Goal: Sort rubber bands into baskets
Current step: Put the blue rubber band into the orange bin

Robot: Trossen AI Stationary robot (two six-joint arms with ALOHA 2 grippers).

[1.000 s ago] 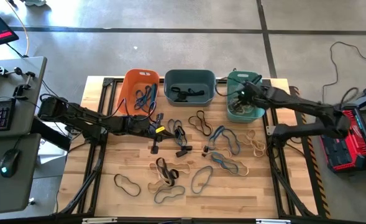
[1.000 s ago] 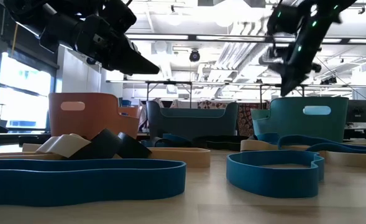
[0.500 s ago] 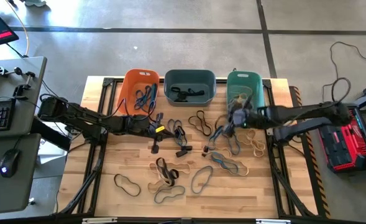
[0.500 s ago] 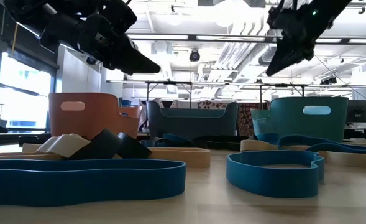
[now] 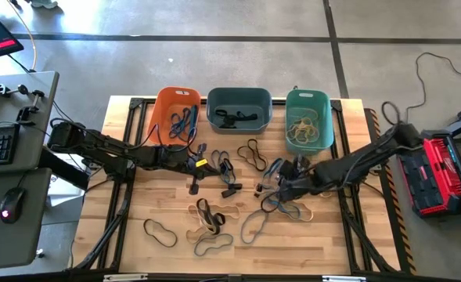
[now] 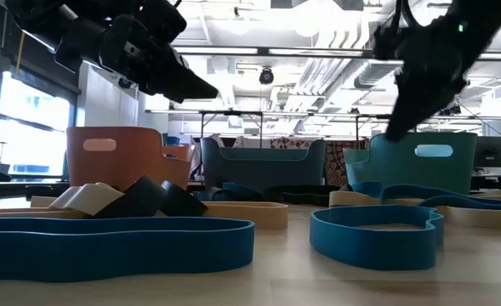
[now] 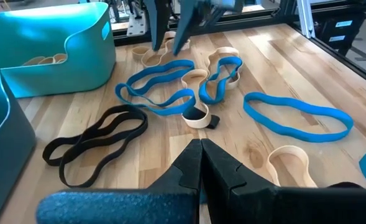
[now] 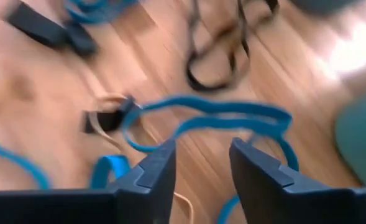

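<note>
On the wooden counter (image 5: 167, 211), bands lie scattered before three baskets (image 5: 239, 109). The right end effector (image 8: 201, 165), fingers apart and empty, hovers over a blue band (image 8: 220, 118) lying crosswise just ahead. The left end effector (image 7: 201, 163) waits closed, farther off.

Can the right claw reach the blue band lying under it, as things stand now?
Probably yes. The right claw hangs open just above the blue band, with nothing between them. A tan band and a black band lie close by, so it might catch those too.
</note>
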